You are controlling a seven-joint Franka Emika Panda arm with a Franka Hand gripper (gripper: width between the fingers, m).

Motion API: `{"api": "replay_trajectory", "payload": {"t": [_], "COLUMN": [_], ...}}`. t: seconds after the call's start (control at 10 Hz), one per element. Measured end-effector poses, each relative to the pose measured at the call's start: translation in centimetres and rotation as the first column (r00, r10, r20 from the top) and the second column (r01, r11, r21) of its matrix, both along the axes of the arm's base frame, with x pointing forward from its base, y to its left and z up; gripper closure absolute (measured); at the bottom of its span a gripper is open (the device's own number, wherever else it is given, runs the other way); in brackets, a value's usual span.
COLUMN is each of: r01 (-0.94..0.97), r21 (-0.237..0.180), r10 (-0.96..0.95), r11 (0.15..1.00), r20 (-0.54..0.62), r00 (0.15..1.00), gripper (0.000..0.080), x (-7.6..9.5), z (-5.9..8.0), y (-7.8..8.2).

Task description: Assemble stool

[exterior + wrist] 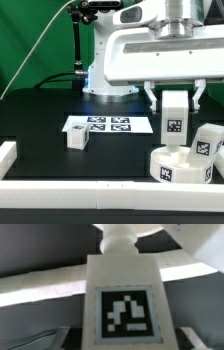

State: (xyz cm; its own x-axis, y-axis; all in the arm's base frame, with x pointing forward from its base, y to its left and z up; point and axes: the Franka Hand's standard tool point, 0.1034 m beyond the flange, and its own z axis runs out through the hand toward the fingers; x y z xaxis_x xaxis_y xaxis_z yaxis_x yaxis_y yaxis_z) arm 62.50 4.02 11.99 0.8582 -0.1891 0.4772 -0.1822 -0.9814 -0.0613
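Exterior view shows the gripper at the exterior view's right, jaws about half open and closed on the sides of an upright leg, tag facing the camera. That leg hangs directly over the round seat, which lies flat on the black table near the front rail; I cannot tell whether its lower end touches the seat. A second leg sits tilted on the seat, farther right. A third leg lies well apart to the left, near the marker board. Wrist view looks down the clamped leg to the seat's curved rim.
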Motion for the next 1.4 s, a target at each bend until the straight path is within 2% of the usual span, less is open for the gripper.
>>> {"api": "replay_trajectory", "payload": {"t": [0.3,0.4,0.5,0.6,0.7,0.8,1.0,1.4], "r01": [-0.003,-0.007,-0.016,-0.015,-0.023,-0.021,-0.024,-0.031], "r21": [-0.004,-0.020,-0.049,-0.058,-0.052,-0.052,-0.061,-0.066], "r10": [0.003,0.009,0.024,0.024,0.028,0.027,0.031,0.039], "r11": [1.000,1.000,0.999,0.998,0.998,0.998,0.998,0.997], "r20": [0.004,0.081,0.174,0.159,0.107,0.128,0.113,0.110], "r00": [1.000,0.997,0.984,0.987,0.994,0.991,0.993,0.993], "gripper": [0.0462,0.0462,0.0462,0.0462,0.0462,0.0462,0.0462,0.0462], "x": [-0.1,0.4,0.2,-0.8,-1.1,-1.0,-1.6,-1.6], "z": [-0.3,0.1,-0.2,-1.5,-1.7,-1.0,-1.6,-1.7], "y": [0.0,0.2,0.4,0.4,0.4,0.4,-0.1,-0.1]}}
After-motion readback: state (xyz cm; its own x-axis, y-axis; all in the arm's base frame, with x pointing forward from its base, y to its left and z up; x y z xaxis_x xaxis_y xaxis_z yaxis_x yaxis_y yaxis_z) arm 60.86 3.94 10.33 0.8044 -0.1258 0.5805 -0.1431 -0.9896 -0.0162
